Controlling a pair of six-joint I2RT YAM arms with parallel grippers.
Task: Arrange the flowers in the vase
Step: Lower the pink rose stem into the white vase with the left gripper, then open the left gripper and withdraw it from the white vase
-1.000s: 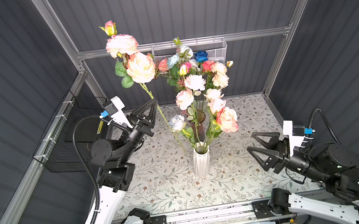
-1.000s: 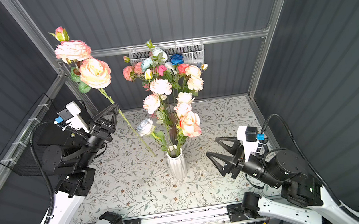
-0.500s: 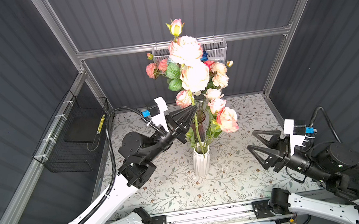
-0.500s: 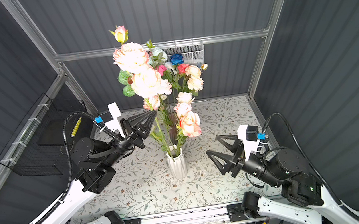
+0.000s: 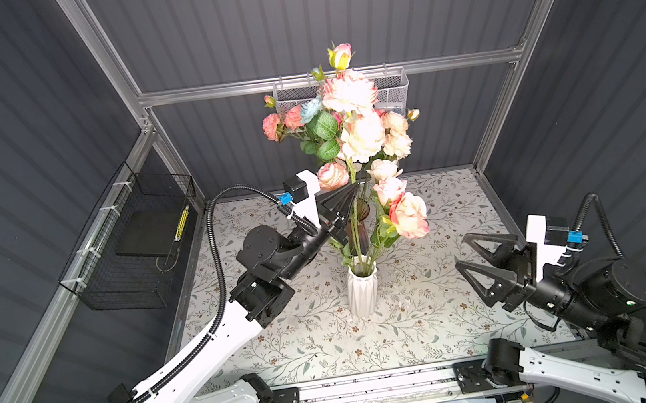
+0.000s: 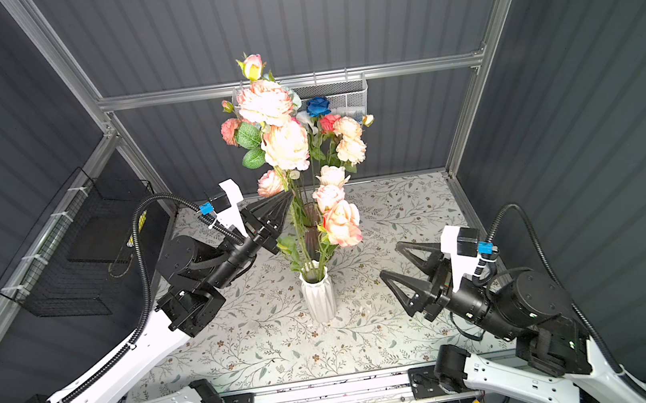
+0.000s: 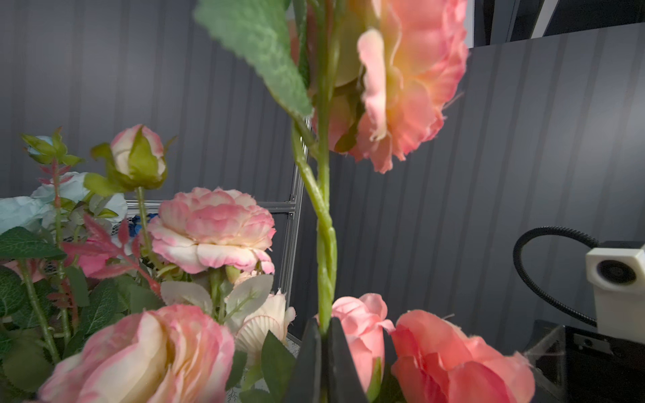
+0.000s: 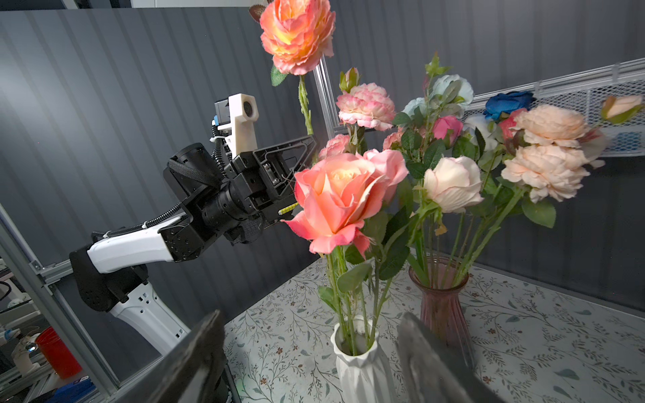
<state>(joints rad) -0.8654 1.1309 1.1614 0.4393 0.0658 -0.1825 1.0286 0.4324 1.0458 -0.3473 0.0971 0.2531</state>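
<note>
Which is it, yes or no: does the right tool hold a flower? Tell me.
No, in a top view the right tool stands open with nothing between its jaws, well clear of the flowers.

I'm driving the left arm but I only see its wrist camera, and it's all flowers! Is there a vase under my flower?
Observer: Yes. A white vase stands below the flower stem that the left gripper pinches.
Operator: Is it the only vase?
Observer: No. A purple glass vase stands behind it, holding flowers too.
Operator: What's the other arm doing?
Observer: The right gripper hovers open beside the white vase, holding nothing.
</note>
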